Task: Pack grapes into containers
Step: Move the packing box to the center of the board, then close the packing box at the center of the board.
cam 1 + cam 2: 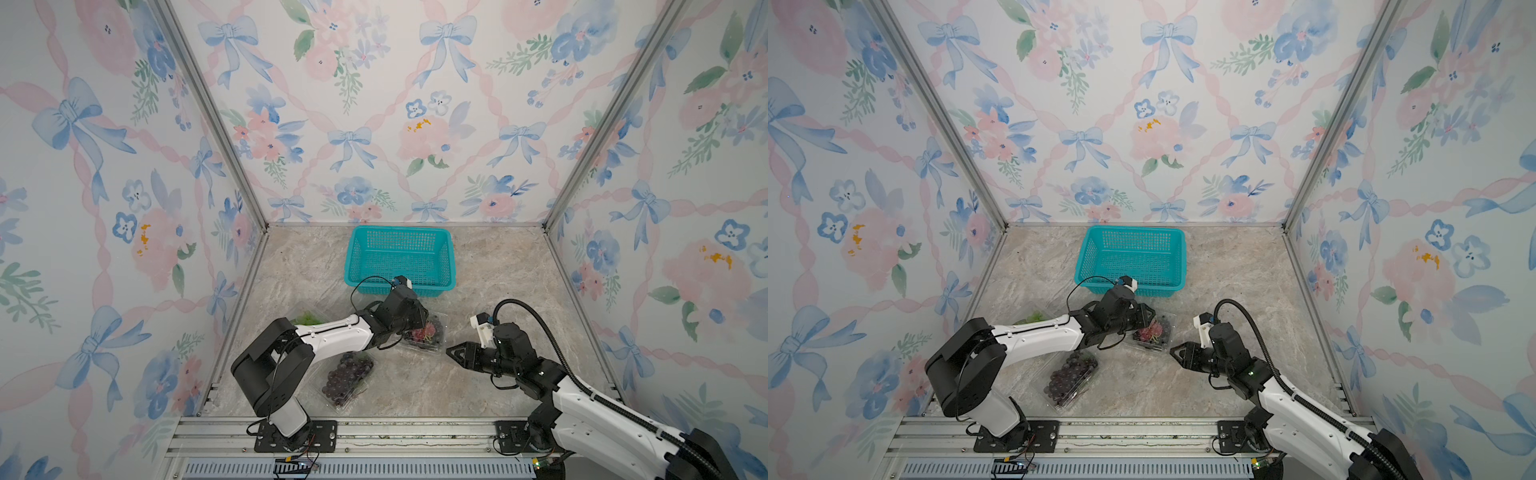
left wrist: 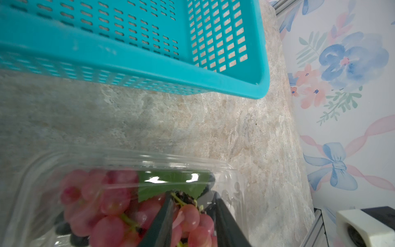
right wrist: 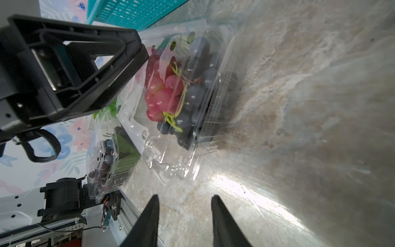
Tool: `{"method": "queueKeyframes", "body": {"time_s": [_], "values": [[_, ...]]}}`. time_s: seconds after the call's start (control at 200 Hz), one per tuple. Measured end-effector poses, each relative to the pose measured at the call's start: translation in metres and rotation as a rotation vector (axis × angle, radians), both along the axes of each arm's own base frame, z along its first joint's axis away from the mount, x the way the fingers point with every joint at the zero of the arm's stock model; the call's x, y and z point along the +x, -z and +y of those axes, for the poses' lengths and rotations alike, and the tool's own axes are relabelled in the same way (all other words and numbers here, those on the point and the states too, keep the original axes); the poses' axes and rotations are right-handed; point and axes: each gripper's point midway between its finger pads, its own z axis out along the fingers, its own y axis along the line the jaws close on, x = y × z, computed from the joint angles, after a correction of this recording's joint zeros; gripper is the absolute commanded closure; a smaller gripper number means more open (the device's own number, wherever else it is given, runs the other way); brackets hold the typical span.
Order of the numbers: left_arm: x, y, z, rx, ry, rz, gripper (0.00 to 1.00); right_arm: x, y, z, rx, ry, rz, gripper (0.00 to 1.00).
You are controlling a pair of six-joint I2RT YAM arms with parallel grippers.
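My left gripper (image 2: 193,195) reaches into a clear container (image 2: 128,158) and is part open over a bunch of red grapes (image 2: 190,216) with a green leaf. That container (image 1: 430,334) lies mid-table and also holds blue-black grapes (image 3: 192,94) beside the red grapes (image 3: 162,89). My right gripper (image 3: 184,196) stands open over bare table just short of the container's near flap (image 3: 181,166), nothing between its fingers; in both top views it (image 1: 451,352) (image 1: 1174,352) points at the container from the right.
A teal mesh basket (image 1: 399,259) stands behind the container near the back wall. A container of dark purple grapes (image 1: 347,376) lies at the front left. Another with green grapes (image 1: 307,318) is partly hidden behind the left arm.
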Motion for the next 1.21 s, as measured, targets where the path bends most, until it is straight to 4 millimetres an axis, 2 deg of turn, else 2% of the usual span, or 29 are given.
{"method": "queueKeyframes", "body": {"time_s": [0.17,0.48,0.72,1.03,1.205], "values": [[-0.004,-0.002,-0.005,-0.004,0.013,-0.003,0.64,0.004,0.006,0.004,0.000,0.002,0.009,0.60],[-0.016,-0.021,-0.031,-0.042,0.076,-0.026,0.63,0.009,0.013,0.011,0.002,-0.008,0.009,0.61],[-0.016,-0.006,-0.031,-0.017,0.076,-0.004,0.64,0.009,0.021,0.019,0.003,-0.020,0.024,0.61],[-0.016,-0.005,-0.031,-0.017,0.074,0.001,0.64,0.008,0.032,0.019,0.007,-0.014,0.032,0.66],[-0.016,-0.004,-0.031,-0.016,0.073,0.002,0.64,0.014,0.029,0.021,0.033,-0.005,0.010,0.71]]}}
